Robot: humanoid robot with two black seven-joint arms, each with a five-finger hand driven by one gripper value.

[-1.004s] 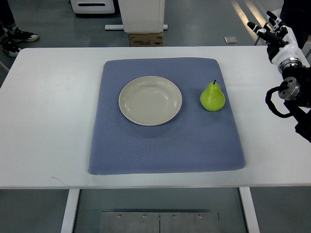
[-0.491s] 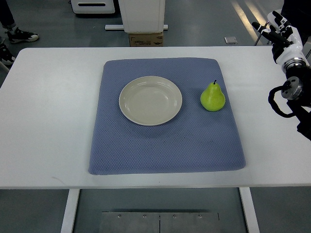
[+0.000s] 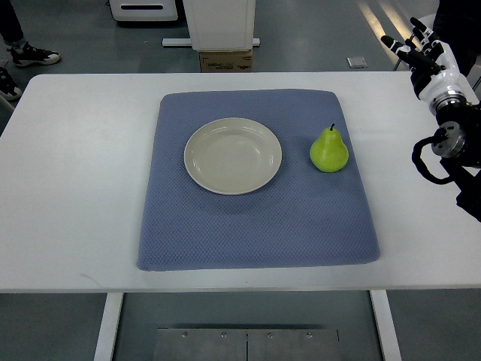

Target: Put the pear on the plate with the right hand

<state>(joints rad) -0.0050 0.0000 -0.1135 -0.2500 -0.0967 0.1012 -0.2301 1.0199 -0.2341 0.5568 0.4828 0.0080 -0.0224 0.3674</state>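
A green pear stands upright on the right part of a blue mat. An empty cream plate lies on the mat to the pear's left, apart from it. My right hand hovers over the table's far right corner, well to the right of and beyond the pear. Its fingers are spread and hold nothing. The right forearm runs down the picture's right edge. The left arm does not show.
The mat lies on a white table. Beyond the far edge stand a white machine base and a cardboard box. A person's shoes show at the top left on the floor.
My right hand shifted slightly right and then back left near the table's far right corner. The pear and plate have not moved.
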